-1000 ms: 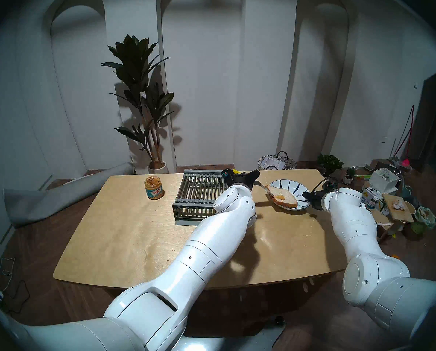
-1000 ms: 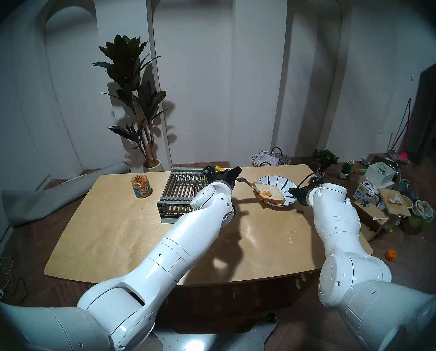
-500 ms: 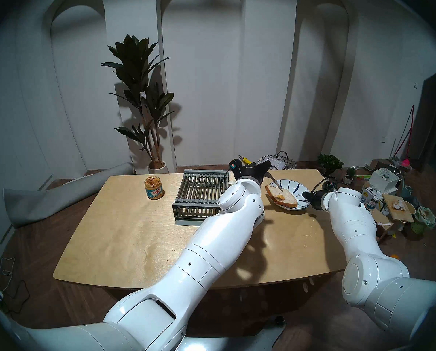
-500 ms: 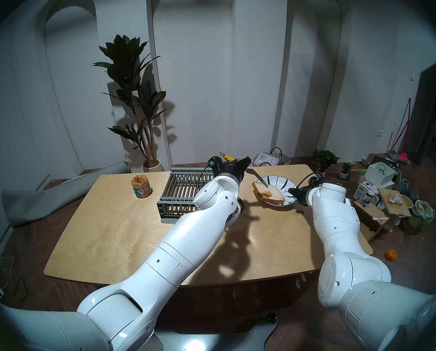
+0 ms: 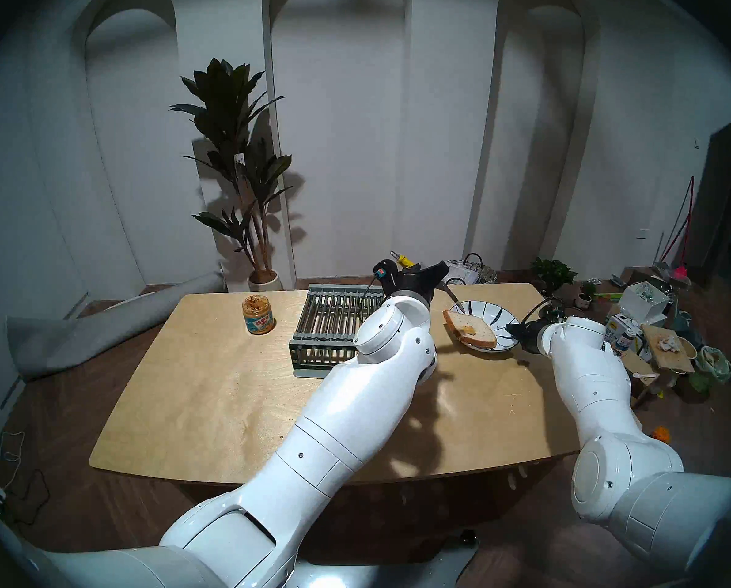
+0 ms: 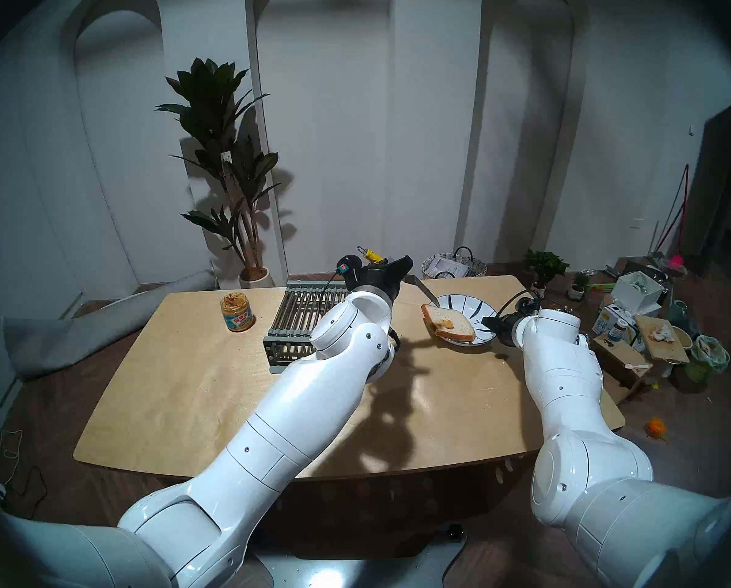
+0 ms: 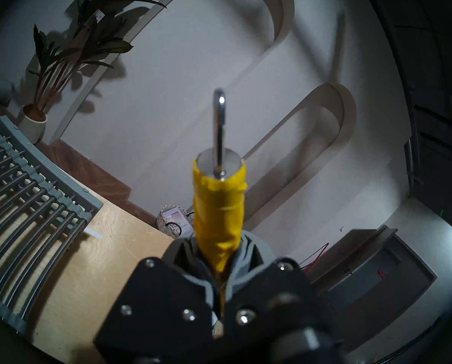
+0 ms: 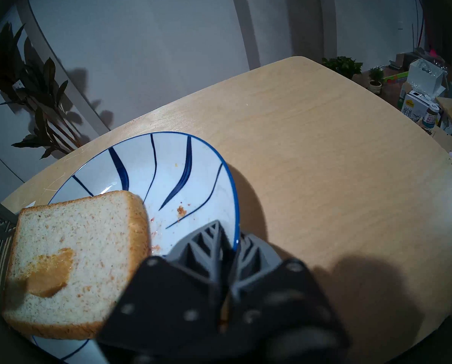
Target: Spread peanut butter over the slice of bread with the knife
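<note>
- left gripper (image 7: 221, 284) was clamped tight on the knife (image 7: 219, 206) by its yellow handle, blade (image 5: 452, 295) angled down over the plate's far-left rim, clear of the bread
- right gripper (image 8: 227, 253) was pinching the plate (image 8: 193, 171) at its right rim, probably so it wouldn't slide under the knife
- slice of bread (image 8: 75, 253) lay on the plate's left side, near the table's far-right corner, with just one lump of peanut butter (image 8: 50, 274), so lots left to spread
- jar (image 5: 258, 314) sat open near the far-left corner, rack (image 5: 334, 320) between it and the plate

Jar (image 5: 258, 315) left of rack (image 5: 338, 320); plate (image 5: 501, 315) right of rack; bread (image 5: 470, 329) on plate
</note>
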